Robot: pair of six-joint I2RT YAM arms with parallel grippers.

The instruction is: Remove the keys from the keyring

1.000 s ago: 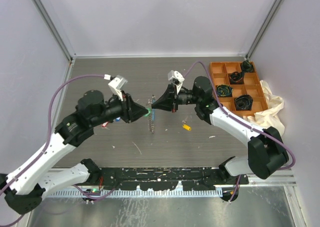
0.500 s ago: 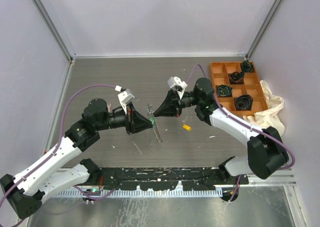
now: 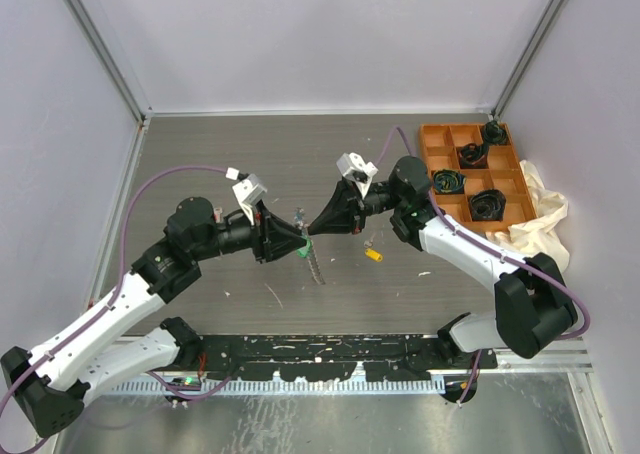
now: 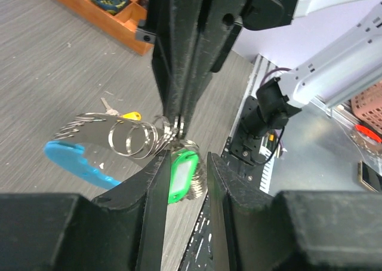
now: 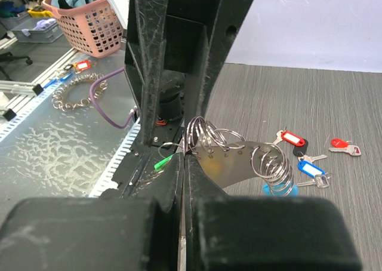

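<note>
The keyring (image 5: 239, 154) is a curved silver plate strung with wire rings and a light-blue plastic piece (image 4: 77, 163). It hangs above the table between the two grippers in the top view (image 3: 308, 249). My right gripper (image 5: 185, 157) is shut on one of its rings (image 4: 178, 125). My left gripper (image 4: 185, 169) is open, with a green-tagged key (image 4: 182, 176) on that ring just past its fingertips. Red (image 5: 292, 138) and blue (image 5: 310, 166) tagged keys lie loose on the table. A yellow-headed key (image 3: 373, 255) lies to the right.
An orange compartment tray (image 3: 455, 164) with black coiled items stands at the back right, with a cream cloth (image 3: 545, 214) beside it. Another red key (image 5: 343, 144) lies on the table. The black rail (image 3: 320, 349) runs along the near edge.
My left gripper has swung down and in towards the right gripper's tip, now meeting it at the keyring. The right gripper has shifted slightly, still holding the ring.
</note>
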